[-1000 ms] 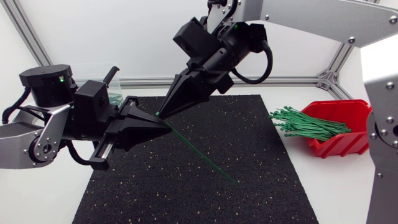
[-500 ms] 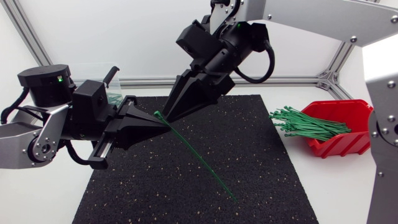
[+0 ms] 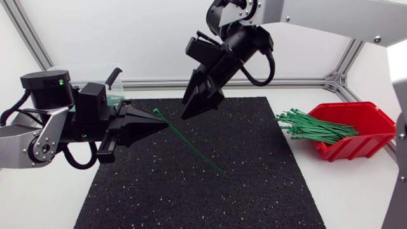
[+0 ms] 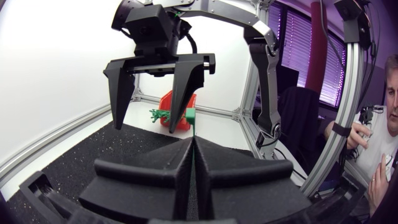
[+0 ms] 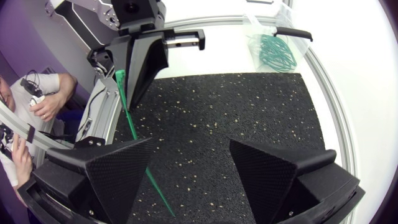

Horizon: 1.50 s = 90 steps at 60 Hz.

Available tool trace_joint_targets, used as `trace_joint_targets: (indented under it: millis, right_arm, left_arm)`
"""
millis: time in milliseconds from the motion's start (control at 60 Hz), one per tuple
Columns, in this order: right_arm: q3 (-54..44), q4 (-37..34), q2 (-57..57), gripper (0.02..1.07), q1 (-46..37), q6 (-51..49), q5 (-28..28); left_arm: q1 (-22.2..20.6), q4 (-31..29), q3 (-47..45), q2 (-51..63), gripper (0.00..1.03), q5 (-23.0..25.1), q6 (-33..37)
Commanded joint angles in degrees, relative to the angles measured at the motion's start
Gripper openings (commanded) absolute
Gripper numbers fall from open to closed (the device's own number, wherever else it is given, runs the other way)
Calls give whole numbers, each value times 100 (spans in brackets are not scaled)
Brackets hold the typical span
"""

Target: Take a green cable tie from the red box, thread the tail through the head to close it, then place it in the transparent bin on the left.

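The left gripper (image 3: 165,124) is clenched on a green tie (image 3: 191,147), its two fingers pressed together with the strap pinched between them just below the head. In the left wrist view the head stands just past the fingertips (image 4: 186,149). From the grip the tail slopes down to the near right over the black mat (image 3: 267,165). Whether its tip touches the mat cannot be told.

The right gripper (image 3: 189,109) hangs just to the far right of the tie's head, fingers spread wide, holding nothing and touching nothing. Its own view shows mat between the two fingers (image 5: 118,171), and one finger hides a short stretch of the tie.

At the right, off the mat, the red box (image 3: 359,145) is tipped toward the mat, a bundle of green ties (image 3: 315,126) spilling over its open side.

At the far left the clear bin (image 5: 273,37) sits beyond the mat's corner. From above the left arm covers most of it. The right wrist view shows green ties inside, too tangled to count.
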Motion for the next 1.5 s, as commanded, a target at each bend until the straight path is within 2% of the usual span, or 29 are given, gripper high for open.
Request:
trace_joint_targets:
  millis: [0, 183, 350, 517, 617, 667, 900, 1100, 1167, 1250, 1300, 1350, 1483]
  right_arm:
    - [-548, 335, -329, 94, 24, 301, 300]
    - [-1392, 951, -804, 93, 68, 538, 573]
    - [-1893, 1460, -1226, 92, 349, 1021, 933]
    - [-2613, 2313, -1516, 83, 824, 1698, 1592]
    - [-2833, 2682, -1595, 70, 1087, 2085, 1865]
    - [-2886, 2858, -1604, 60, 1149, 2304, 2032]
    - [-3185, 3587, -1815, 42, 1219, 2805, 2761]
    - [-3352, 3851, -1973, 39, 1219, 2902, 2796]
    - [-3387, 3904, -2026, 29, 1219, 2920, 2770]
    - [-3440, 3921, -2069, 23, 1237, 2928, 2726]
    - [-3484, 3948, -2069, 13, 1281, 2955, 2717]
    - [-3510, 3983, -2061, 8, 1289, 2964, 2709]
    - [-3492, 3983, -2026, 8, 1298, 2999, 2586]
  left_arm:
    - [46, -186, 190, 81, 3, -131, -51]
    - [11, -1100, 506, 11, 3, -579, 345]
    - [-174, -1522, 585, -130, 3, -1177, 477]
    - [-227, -1715, 621, -350, 3, -1511, 486]
    - [-271, -1715, 594, -499, 3, -1757, 486]
    - [-271, -1715, 594, -543, 3, -1783, 477]
    - [-227, -1689, 629, -552, 3, -1783, 433]
    - [-227, -1654, 726, -394, 3, -1783, 389]
    - [-227, -1636, 796, -306, 3, -1774, 301]
    - [-209, -1627, 823, -253, 3, -1774, 266]
    - [-191, -1619, 840, -244, 3, -1774, 257]
    - [-191, -1601, 840, -235, 3, -1774, 222]
    - [-148, -1478, 823, -235, 3, -1774, 90]
